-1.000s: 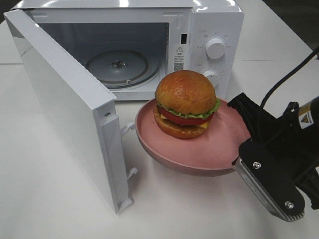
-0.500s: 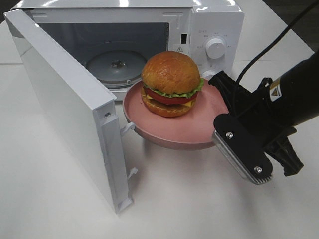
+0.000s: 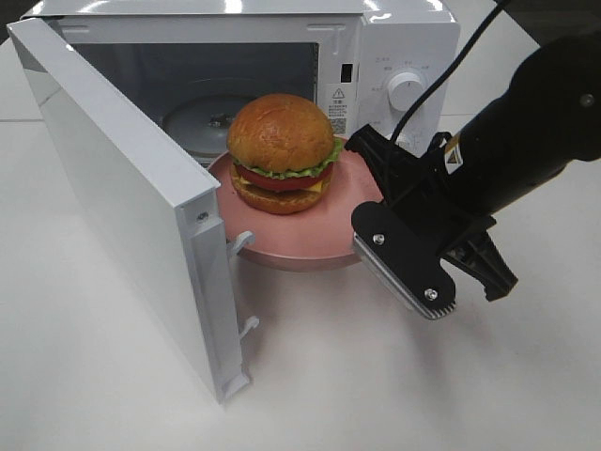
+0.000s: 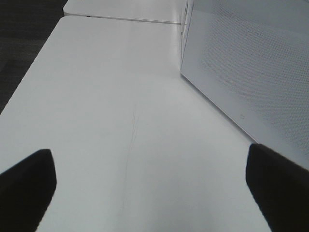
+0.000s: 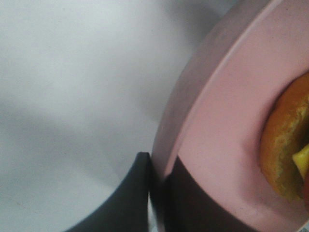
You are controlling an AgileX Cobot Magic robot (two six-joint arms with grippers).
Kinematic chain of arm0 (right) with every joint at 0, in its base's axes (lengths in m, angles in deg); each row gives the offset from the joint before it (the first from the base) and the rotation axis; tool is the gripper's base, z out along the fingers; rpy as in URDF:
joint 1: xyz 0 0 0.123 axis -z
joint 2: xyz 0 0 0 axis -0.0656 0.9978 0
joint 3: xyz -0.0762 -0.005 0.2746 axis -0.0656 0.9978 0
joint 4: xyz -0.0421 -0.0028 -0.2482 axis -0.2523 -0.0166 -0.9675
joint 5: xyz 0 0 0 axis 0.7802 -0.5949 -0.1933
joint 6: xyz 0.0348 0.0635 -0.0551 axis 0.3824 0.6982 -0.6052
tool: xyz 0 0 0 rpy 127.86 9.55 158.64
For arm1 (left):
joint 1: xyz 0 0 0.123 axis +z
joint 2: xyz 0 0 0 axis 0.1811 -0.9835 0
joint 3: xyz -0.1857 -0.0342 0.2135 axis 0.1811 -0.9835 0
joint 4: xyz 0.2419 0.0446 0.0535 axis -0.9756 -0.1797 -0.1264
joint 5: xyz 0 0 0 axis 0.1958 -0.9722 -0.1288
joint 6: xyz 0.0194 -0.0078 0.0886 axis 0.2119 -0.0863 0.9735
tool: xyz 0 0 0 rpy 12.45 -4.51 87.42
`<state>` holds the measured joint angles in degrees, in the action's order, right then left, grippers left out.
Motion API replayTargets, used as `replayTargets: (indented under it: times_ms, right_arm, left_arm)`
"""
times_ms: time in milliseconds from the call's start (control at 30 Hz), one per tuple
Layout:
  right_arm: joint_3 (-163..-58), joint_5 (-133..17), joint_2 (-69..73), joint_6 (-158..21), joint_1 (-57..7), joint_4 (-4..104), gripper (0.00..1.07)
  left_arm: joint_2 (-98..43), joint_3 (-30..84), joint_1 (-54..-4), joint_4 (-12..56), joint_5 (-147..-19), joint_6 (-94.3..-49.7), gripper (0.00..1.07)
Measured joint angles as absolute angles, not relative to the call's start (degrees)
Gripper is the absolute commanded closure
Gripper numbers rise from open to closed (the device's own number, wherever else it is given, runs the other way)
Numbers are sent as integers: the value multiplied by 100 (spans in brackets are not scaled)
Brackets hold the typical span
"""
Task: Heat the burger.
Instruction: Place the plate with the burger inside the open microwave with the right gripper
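Observation:
The burger (image 3: 282, 150), with its golden bun, lettuce and tomato, sits on a round pink plate (image 3: 310, 252) held in the air at the mouth of the open microwave (image 3: 394, 56). My right gripper (image 3: 364, 202) is shut on the plate's right rim. The right wrist view shows its dark fingers (image 5: 130, 198) pinching the plate's rim (image 5: 193, 121), with the burger's (image 5: 282, 145) bun at the picture's edge. My left gripper (image 4: 152, 193) is open over bare table beside the microwave's white wall (image 4: 251, 72). It is out of sight in the high view.
The microwave door (image 3: 122, 188) swings out wide to the left of the plate. The glass turntable (image 3: 192, 117) lies inside the cavity behind the burger. Control knobs (image 3: 406, 89) sit on the right front panel. White table (image 3: 329, 376) surrounds it.
My right gripper has carried the plate with the burger up and to the left, from in front of the microwave's knobs to the edge of the open cavity. The left gripper stays open.

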<state>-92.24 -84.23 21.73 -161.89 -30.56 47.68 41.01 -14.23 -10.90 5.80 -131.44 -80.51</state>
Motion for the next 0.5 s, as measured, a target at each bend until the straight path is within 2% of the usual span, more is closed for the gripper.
replayTargets:
  times_ms: [500]
  right_arm:
    - [-10009,-8446,2838,-15869,-3062,4544,107]
  left_arm:
    - [4101,-1423,-1090,580,-13144,-8051,7]
